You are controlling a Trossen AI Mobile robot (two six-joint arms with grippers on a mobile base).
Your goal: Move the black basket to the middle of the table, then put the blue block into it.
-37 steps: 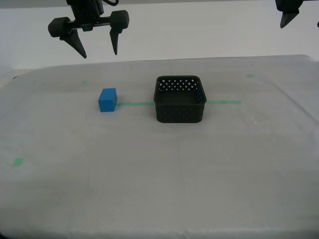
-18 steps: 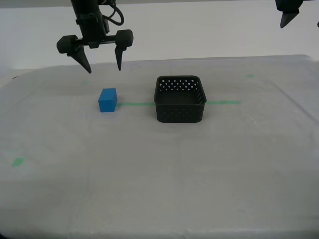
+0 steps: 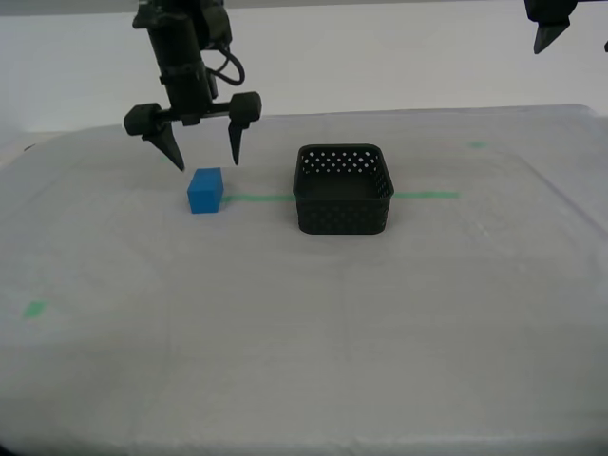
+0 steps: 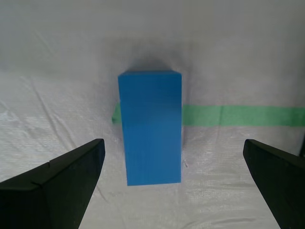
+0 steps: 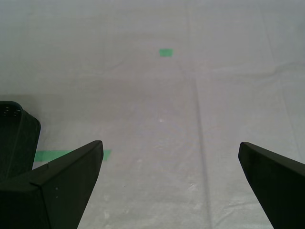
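Note:
The blue block rests on the table, at the end of a green tape line toward the exterior view's left. My second gripper hangs open just above and behind it, one finger to either side and neither touching. In the second wrist view the blue block lies between the spread fingers of the second gripper. The black basket stands empty on the tape line near the table's middle. High at the exterior view's right, my first gripper is open and holds nothing. A corner of the basket shows in the first wrist view.
The green tape line runs out from behind the basket toward the exterior view's right. Small green marks dot the whitish cloth. The table's rounded edges curve away at both sides of the exterior view.
My second gripper has come down and moved toward the exterior view's right, from high above the table to just over the blue block. The block, the basket and the first gripper stay put.

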